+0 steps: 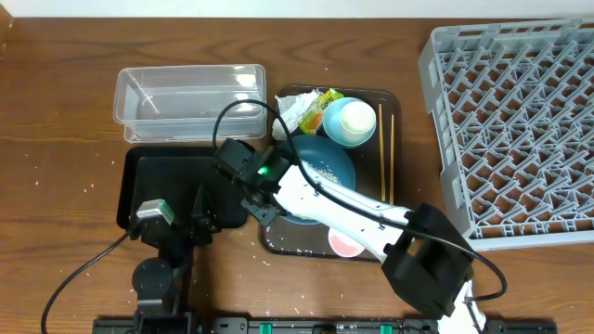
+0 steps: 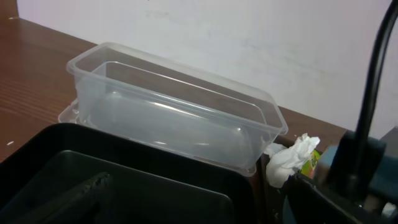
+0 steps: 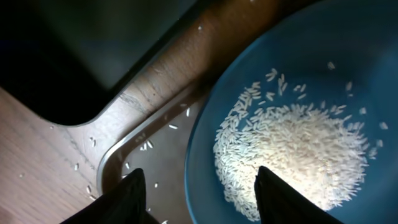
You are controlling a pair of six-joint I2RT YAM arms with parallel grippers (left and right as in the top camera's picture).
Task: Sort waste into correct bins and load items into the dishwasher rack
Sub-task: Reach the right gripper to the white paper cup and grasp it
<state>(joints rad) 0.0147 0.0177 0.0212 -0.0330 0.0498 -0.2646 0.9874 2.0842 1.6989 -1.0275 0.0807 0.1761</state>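
Note:
My right gripper [image 3: 200, 200] is open and straddles the rim of the large dark-blue bowl [image 3: 348, 43]: one finger outside over the tray, the other inside above the white rice [image 3: 292, 149]. Seen from overhead, this gripper [image 1: 264, 202] is at the left edge of the bowl [image 1: 325, 167]. The left gripper [image 1: 204, 218] is open and empty over the black tray-bin [image 1: 158, 176]; its fingers barely show in the left wrist view. The clear tub [image 1: 186, 93] stands behind the bin. Tissue [image 1: 295, 111], wrapper [image 1: 322, 100], the light-blue bowl [image 1: 331, 130] holding the white cup [image 1: 356, 119], chopsticks [image 1: 385, 153] and the pink cup [image 1: 343, 243] lie on the brown tray.
The grey dishwasher rack [image 1: 515, 130] fills the right side. The dark-brown serving tray [image 1: 274, 243] carries the dishes between bin and rack. Loose rice grains [image 3: 146, 144] lie on the tray and the wood table. My right arm crosses over the tray's front half.

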